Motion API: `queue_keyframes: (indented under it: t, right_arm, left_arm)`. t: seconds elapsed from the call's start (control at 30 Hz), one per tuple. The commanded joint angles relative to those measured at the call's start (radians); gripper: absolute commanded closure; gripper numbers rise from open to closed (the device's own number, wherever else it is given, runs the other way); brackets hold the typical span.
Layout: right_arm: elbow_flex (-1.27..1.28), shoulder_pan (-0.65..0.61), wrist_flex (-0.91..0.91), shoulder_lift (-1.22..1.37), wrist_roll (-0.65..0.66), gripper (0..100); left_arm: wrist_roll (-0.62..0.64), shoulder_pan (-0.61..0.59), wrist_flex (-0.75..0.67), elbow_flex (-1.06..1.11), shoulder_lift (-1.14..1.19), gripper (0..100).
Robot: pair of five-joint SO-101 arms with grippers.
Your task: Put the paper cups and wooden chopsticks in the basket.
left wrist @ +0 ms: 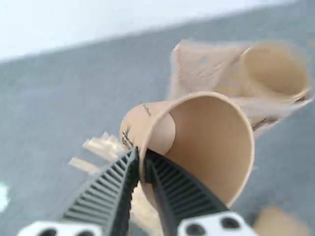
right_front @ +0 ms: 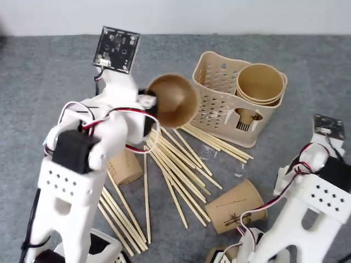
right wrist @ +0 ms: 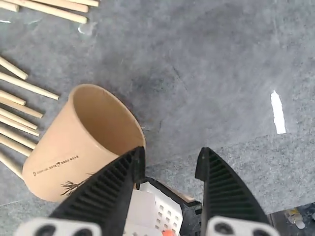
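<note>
- High view: the left arm's claw [right_front: 149, 105] has a paper cup [right_front: 173, 101] up off the desk [right_front: 307, 66]. The cup is tipped on its side with its open mouth showing. The basket [right_front: 219, 87] sits just beyond it, on the far side from the claw, with stacked cups [right_front: 260, 82] already inside. The left arm is plainly the nearer one. Wooden chopsticks [right_front: 175, 164] lie fanned across the desk below.
- Left wrist view: the claw [left wrist: 139, 156] is clamped on the cup's wall [left wrist: 197, 142] at the rim, one finger inside and one outside. The basket [left wrist: 206, 69] lies straight ahead past the cup, so the carry likely needs a short reach forward and a turn upright.
- Right wrist view: the right claw [right wrist: 167, 157] is part open and holds nothing. A fallen cup [right wrist: 78, 142] lies on its side just beside one finger, with chopsticks [right wrist: 19, 108] beyond it.
</note>
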Motion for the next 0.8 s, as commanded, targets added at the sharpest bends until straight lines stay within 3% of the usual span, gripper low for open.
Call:
queue_keyframes:
  t: [0.0, 0.3, 0.43, 0.63, 0.77]
  right_arm:
    - [-0.009, 0.018, 0.007, -0.028, -0.002, 81.9]
    - [-0.005, 0.019, 0.012, -0.028, -0.002, 82.0]
    - [-0.003, 0.016, 0.013, -0.028, -0.006, 82.1]
    - [-0.003, 0.018, 0.013, -0.028, -0.003, 82.1]
    - [-0.003, 0.019, 0.013, -0.028, -0.003, 82.1]
  left_arm:
    - [0.058, 0.084, -0.114, -0.081, 0.000, 99]
    - [0.144, 0.232, -0.557, 0.077, 0.003, 99]
    - [0.144, 0.295, -0.678, 0.168, 0.005, 99]
    - [0.144, 0.308, -0.692, 0.110, 0.181, 99]
    - [0.144, 0.308, -0.600, -0.019, 0.333, 99]
